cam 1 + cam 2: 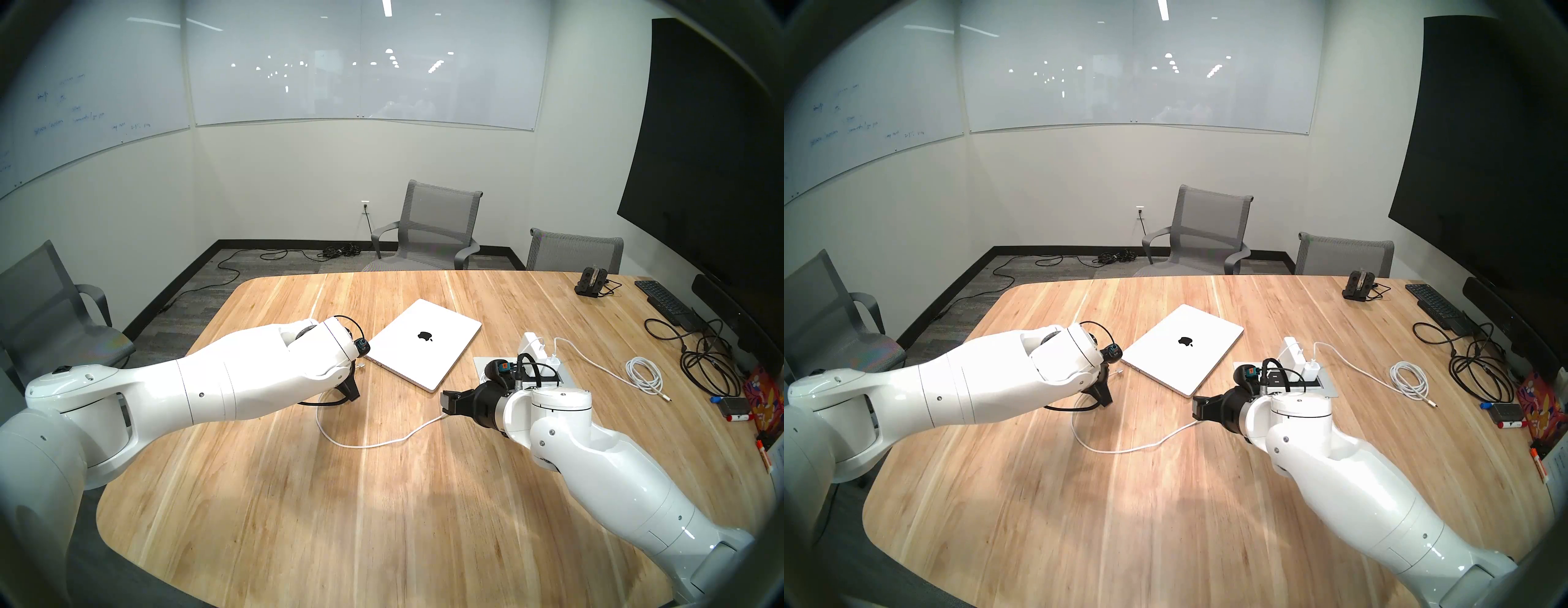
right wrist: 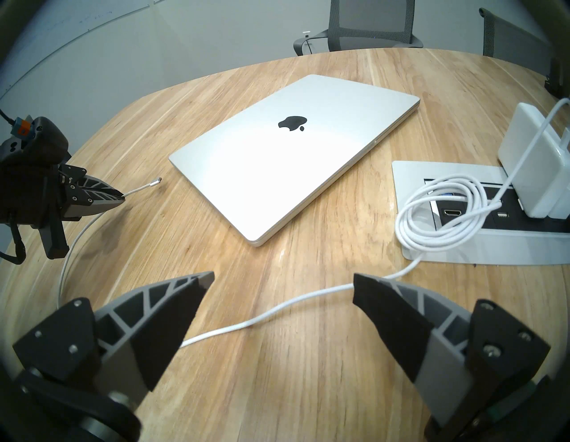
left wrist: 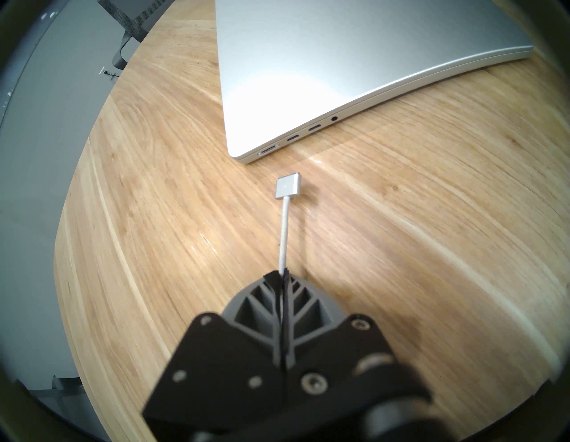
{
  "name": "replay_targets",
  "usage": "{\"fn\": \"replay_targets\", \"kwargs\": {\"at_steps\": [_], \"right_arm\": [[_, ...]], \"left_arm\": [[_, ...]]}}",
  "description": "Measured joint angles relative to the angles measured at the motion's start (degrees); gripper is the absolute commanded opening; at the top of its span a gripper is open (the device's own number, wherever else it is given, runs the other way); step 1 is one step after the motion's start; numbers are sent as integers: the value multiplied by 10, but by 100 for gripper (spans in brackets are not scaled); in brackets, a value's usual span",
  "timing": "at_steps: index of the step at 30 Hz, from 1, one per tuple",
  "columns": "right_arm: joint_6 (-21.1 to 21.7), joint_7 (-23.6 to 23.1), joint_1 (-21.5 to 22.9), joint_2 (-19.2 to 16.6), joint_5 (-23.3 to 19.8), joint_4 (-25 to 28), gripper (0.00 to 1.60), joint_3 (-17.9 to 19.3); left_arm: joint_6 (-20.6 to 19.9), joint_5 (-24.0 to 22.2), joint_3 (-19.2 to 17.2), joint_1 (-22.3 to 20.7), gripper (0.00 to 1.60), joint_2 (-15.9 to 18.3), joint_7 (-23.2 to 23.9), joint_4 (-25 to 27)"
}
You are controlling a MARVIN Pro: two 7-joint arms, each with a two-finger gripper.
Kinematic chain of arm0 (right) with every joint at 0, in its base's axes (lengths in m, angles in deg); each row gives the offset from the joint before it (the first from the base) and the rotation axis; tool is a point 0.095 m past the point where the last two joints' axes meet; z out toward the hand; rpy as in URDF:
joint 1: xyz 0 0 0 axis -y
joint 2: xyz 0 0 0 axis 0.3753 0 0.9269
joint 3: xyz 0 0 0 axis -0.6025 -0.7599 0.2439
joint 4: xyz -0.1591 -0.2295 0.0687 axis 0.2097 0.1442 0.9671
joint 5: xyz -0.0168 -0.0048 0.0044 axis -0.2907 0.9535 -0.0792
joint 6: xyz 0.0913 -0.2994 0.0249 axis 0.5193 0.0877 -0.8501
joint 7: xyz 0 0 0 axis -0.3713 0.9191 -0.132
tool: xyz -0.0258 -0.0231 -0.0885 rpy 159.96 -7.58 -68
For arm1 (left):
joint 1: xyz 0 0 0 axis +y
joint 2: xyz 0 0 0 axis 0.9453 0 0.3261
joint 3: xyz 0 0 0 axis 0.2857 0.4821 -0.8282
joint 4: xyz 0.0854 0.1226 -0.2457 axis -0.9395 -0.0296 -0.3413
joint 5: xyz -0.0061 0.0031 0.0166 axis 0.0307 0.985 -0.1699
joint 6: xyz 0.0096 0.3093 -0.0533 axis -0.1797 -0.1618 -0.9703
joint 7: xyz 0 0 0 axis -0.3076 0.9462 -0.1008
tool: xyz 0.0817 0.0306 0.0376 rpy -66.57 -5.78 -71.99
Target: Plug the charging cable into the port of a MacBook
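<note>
Left gripper (image 3: 283, 273), black ribbed fingers, was pinched tight on thin white charging cable (image 3: 284, 234) short way behind small flat silvery plug (image 3: 288, 187). Plug stuck out ahead of fingertips, clear of table, long axis aimed just right of flat port (image 3: 269, 151) at near corner of thin silver closed MacBook (image 3: 354, 55). Gap small; port lay ahead, slightly left. Right gripper (image 2: 282, 288) stood wide apart, empty, over cable slack on light wooden table (image 2: 277, 385), farther from port. Judgement: left arm does insertion.

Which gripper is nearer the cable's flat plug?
Left. The left gripper pinches the charging cable just behind the plug; the right gripper hangs open over the cord's slack, farther back.
</note>
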Motion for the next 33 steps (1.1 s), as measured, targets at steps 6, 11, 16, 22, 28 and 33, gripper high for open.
{"fn": "replay_targets", "kwargs": {"at_steps": [6, 11, 16, 22, 28, 33], "right_arm": [[0, 0, 0, 0, 0, 0, 160, 0], [0, 0, 0, 0, 0, 0, 160, 0], [0, 0, 0, 0, 0, 0, 160, 0], [0, 0, 0, 0, 0, 0, 160, 0], [0, 0, 0, 0, 0, 0, 160, 0], [0, 0, 0, 0, 0, 0, 160, 0]], "left_arm": [[0, -5, 0, 0, 0, 0, -10, 6], [0, -8, 1, 1, 0, 0, -21, 11], [0, -11, 9, 0, 0, -1, -36, 15], [0, -18, 37, -5, 0, -4, -57, 15], [0, -25, 59, -12, 0, -10, -80, 14], [0, -31, 73, -19, 0, -15, -96, 11]]}}
